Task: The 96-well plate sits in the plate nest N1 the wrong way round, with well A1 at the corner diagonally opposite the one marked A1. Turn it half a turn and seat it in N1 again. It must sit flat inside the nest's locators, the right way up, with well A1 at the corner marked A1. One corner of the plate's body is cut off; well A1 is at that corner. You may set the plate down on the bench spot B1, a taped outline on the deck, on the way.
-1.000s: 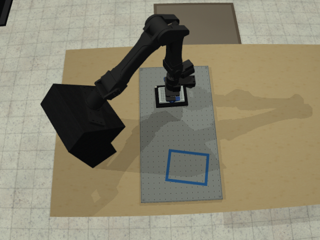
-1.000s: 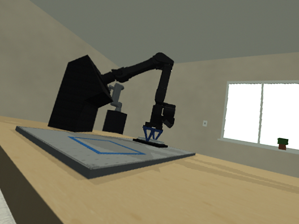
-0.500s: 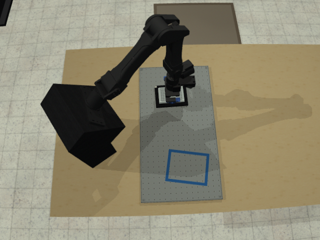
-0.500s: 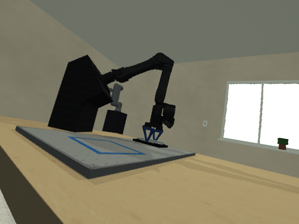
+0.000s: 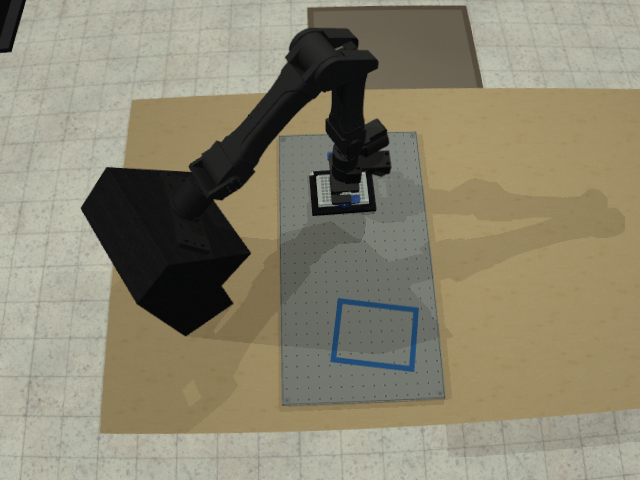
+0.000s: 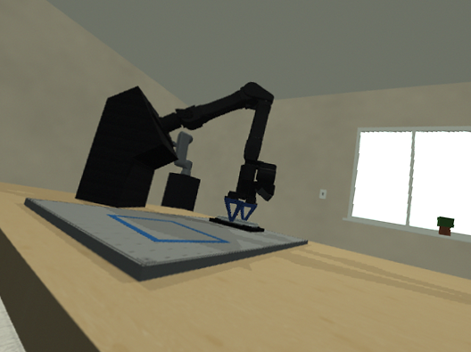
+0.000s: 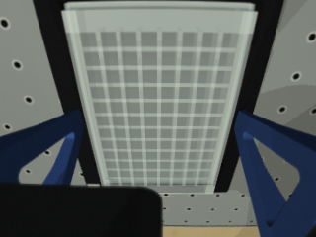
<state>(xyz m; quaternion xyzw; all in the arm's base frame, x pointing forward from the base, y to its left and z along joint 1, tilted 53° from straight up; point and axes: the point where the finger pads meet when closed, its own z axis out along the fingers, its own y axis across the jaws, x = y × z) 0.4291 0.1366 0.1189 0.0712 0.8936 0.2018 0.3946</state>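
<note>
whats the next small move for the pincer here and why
Probably a straight lift. The pincer is open, its blue fingers standing clear of both long sides of the 96-well plate, which rests in the black nest. Rising first would keep the fingers from nudging the plate. Whether A1 now sits at the marked corner cannot be told here.

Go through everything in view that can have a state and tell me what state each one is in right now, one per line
Gripper: open, blue fingers standing apart from the plate's long sides, holding nothing.
96-well plate: lying flat, wells up, inside the nest; which corner is cut off cannot be told.
Plate nest N1: occupied by the plate.
Bench spot B1: taped outline with nothing inside it.
</note>
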